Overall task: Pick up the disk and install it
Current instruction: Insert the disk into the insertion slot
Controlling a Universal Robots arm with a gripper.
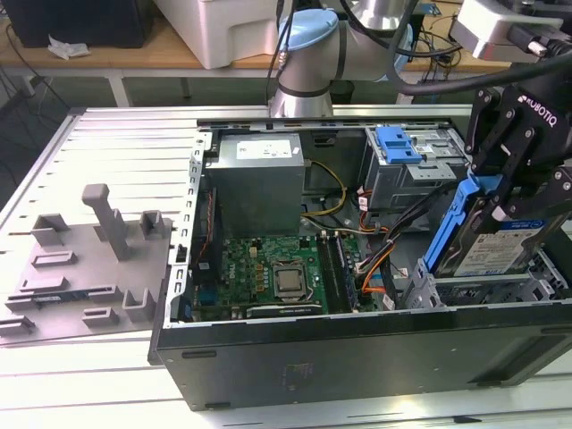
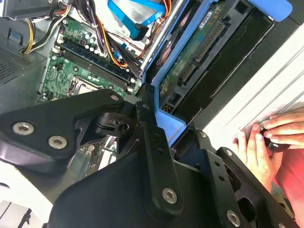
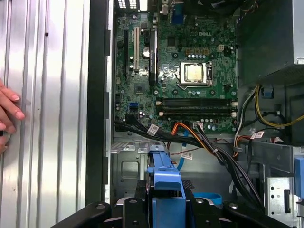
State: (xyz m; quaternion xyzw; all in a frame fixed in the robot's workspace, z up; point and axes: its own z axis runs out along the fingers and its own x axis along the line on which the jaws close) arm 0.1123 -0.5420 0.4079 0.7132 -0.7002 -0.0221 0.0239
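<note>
Already picked up: flat silver hard drive with blue plastic frame (image 1: 500, 250) hangs tilted, clamped between fingers of black gripper (image 1: 505, 198), over silver drive bay (image 1: 474, 290) inside open black computer case (image 1: 268, 357). Seating in bay not yet done.

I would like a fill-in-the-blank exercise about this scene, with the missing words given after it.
1. The end effector is shut on the disk, whose plastic frame is ___.
2. The disk is held tilted on the exterior view's ___ side of the open computer case.
3. The motherboard in the case is ___.
Missing words: blue; right; green.
</note>
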